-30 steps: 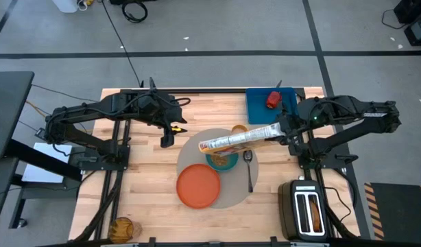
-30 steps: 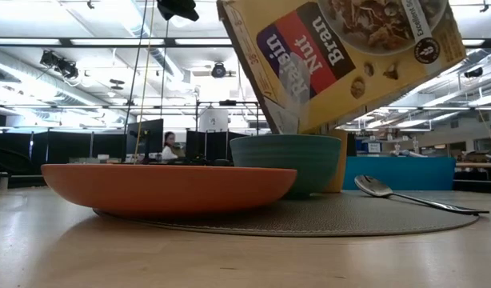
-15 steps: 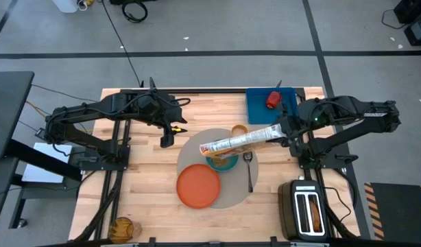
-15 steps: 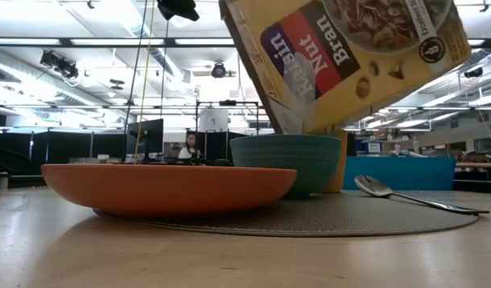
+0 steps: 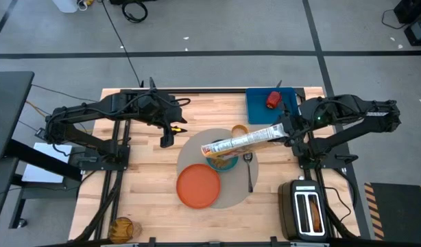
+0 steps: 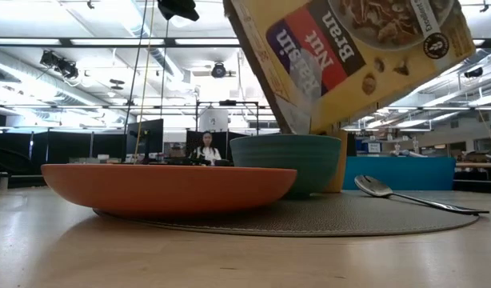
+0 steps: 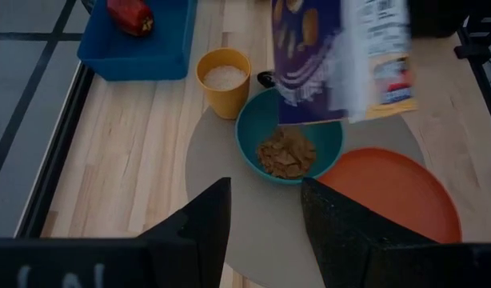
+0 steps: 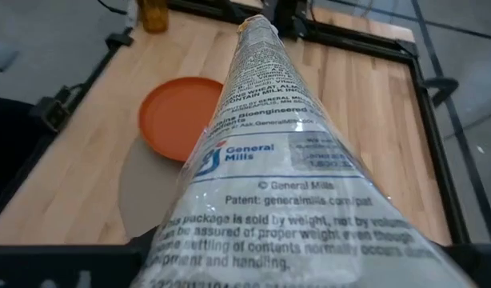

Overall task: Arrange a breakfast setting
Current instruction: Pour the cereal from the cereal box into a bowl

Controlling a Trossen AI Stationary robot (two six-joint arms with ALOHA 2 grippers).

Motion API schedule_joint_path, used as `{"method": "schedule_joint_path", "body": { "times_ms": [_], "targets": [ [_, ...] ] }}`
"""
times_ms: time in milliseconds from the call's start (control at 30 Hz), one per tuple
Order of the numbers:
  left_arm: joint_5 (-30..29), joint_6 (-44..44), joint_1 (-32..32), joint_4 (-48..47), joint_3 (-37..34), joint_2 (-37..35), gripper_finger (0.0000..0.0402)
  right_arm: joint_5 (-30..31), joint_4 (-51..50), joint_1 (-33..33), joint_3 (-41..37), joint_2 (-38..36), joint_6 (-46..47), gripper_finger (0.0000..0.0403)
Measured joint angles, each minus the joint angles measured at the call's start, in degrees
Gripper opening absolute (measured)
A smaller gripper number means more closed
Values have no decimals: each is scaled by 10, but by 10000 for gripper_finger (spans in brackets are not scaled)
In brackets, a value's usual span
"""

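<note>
We've got the right gripper [image 5: 284, 132] clamped on the tilted purple-and-yellow cereal box [image 5: 241, 140] over the small teal bowl [image 7: 289, 146]; overtilt and cereal spills onto the round grey mat [image 7: 221, 200]. Left gripper [image 7: 265, 220] idles open.

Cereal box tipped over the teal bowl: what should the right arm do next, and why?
Probably tip the cereal box back upright. The right gripper holds it tilted over the teal bowl, which already has cereal in its bottom. The left gripper waits open nearby.

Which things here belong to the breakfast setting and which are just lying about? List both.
In the job: mat, plate, bowl with cereal, cup, spoon, cereal box held tilted over the bowl by the right gripper.

Lying about: toaster, blue bin, jar.
</note>
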Motion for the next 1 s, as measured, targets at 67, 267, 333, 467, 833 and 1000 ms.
{"method": "schedule_joint_path", "body": {
  "times_ms": [67,267,333,467,833,1000],
  "targets": [
    [0,0,0,0,0,0,160,6,-1,-1,0,-4,12,172],
    [0,0,0,0,0,0,160,-8,-5,1,0,-19,17,172],
    [0,0,0,0,0,0,160,-28,1,2,1,-20,11,172],
    [0,0,0,0,0,0,160,-4,-23,-4,0,-24,28,172],
    [0,-4,0,0,0,0,160,12,-22,0,0,-17,24,172],
    [0,-4,0,0,0,0,160,19,-31,-4,8,-16,25,172]
  ]
}}
